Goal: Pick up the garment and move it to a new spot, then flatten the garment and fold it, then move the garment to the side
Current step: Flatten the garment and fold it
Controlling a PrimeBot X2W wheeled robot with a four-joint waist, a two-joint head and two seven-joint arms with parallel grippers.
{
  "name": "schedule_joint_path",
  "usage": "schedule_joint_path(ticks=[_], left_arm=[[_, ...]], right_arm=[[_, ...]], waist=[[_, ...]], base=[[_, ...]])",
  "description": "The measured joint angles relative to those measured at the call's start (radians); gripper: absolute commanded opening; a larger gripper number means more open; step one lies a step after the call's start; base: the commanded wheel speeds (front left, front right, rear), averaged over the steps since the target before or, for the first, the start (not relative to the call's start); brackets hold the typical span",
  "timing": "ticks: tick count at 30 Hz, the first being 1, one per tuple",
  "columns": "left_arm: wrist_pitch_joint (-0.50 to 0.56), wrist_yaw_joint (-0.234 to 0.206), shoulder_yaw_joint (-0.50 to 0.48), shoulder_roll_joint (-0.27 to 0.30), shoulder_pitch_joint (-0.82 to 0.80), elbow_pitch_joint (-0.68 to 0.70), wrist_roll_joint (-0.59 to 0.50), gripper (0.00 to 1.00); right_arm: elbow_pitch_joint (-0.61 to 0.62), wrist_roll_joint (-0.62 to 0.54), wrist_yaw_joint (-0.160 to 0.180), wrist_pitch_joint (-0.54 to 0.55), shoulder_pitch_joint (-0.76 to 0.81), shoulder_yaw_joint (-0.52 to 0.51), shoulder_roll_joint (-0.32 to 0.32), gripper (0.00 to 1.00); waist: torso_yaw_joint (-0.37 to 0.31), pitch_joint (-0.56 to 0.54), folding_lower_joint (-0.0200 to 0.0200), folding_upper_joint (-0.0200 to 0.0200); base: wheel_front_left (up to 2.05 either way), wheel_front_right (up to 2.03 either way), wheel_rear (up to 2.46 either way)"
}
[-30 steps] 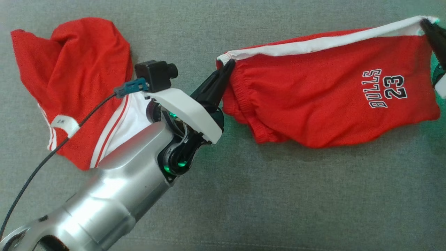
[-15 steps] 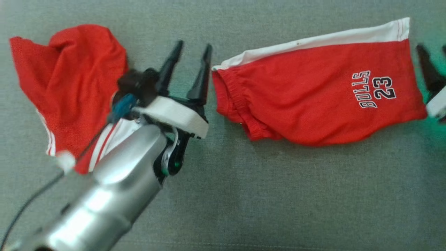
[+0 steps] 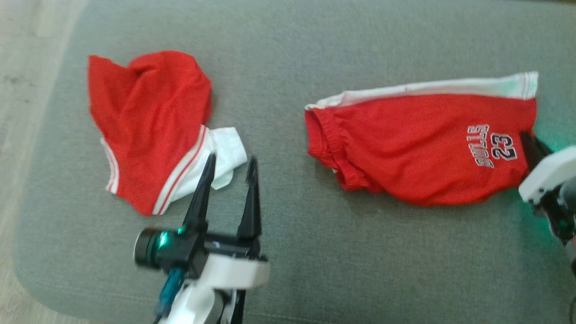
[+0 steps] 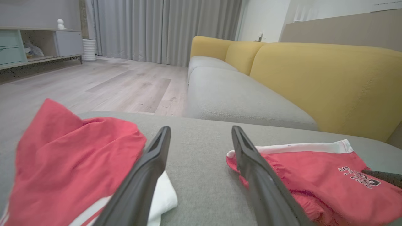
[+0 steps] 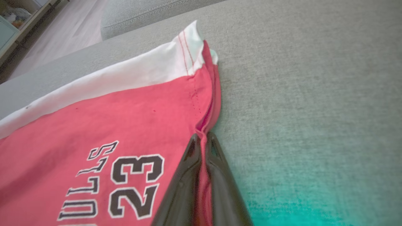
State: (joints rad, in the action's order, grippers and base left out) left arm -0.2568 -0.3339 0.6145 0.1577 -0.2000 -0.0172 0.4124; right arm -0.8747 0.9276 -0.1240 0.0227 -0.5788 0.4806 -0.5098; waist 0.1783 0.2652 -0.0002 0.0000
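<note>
Garment: the red shorts (image 3: 414, 148) lie slack on the grey cushion (image 3: 288, 252), no longer pulled taut
Left arm: the left gripper (image 3: 231, 159) has let go of the waistband; its fingers are spread apart, between the shorts and a second red garment (image 3: 148, 121)
Right arm: the right gripper (image 5: 203, 136) has left the white corner and is now clamped on the red hem beside the "23"
Right wrist view adds: cloth pinched between the tips
Left wrist view adds: yellow backrest (image 4: 314, 78), wooden floor (image 4: 110, 81)

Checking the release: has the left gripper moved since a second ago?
Yes. The left gripper has left the shorts, drawing back toward the crumpled jersey, jaws open.
</note>
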Motion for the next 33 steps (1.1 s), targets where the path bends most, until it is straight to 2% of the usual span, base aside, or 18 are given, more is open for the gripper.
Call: schedule_joint_path(ticks=[7, 14, 19, 26, 33], left_arm=[[0.0, 0.008, -0.049, 0.011, 0.095, 0.036, -0.081, 1.0], [0.0, 0.045, -0.094, 0.001, 0.156, 0.059, -0.117, 1.0], [0.0, 0.071, -0.108, -0.009, 0.164, 0.059, -0.134, 1.0], [0.0, 0.098, -0.131, -0.022, 0.175, 0.049, -0.15, 1.0], [0.0, 0.128, -0.133, -0.039, 0.195, 0.025, -0.159, 1.0]], right_arm=[[-0.047, 0.04, 0.0, -0.037, 0.069, 0.003, -0.012, 0.0], [-0.088, 0.017, 0.0, -0.038, 0.081, 0.018, -0.161, 0.0], [-0.073, -0.016, 0.0, -0.042, 0.069, 0.018, -0.224, 0.0], [0.138, -0.057, 0.0, -0.033, -0.022, 0.053, -0.201, 0.0], [0.38, -0.145, 0.0, 0.092, -0.021, 0.154, -0.078, 0.0]], waist=[[0.021, -0.077, 0.0, 0.0], [-0.009, -0.114, 0.0001, 0.0], [-0.034, -0.13, 0.0002, 0.0], [-0.058, -0.168, 0.0002, 0.0], [-0.04, -0.195, 0.0002, 0.0]], base=[[0.0, 0.0, 0.0], [0.0, 0.0, 0.0], [0.0, 0.0, 0.0], [0.0, 0.0, 0.0], [0.0, 0.0, 0.0]])
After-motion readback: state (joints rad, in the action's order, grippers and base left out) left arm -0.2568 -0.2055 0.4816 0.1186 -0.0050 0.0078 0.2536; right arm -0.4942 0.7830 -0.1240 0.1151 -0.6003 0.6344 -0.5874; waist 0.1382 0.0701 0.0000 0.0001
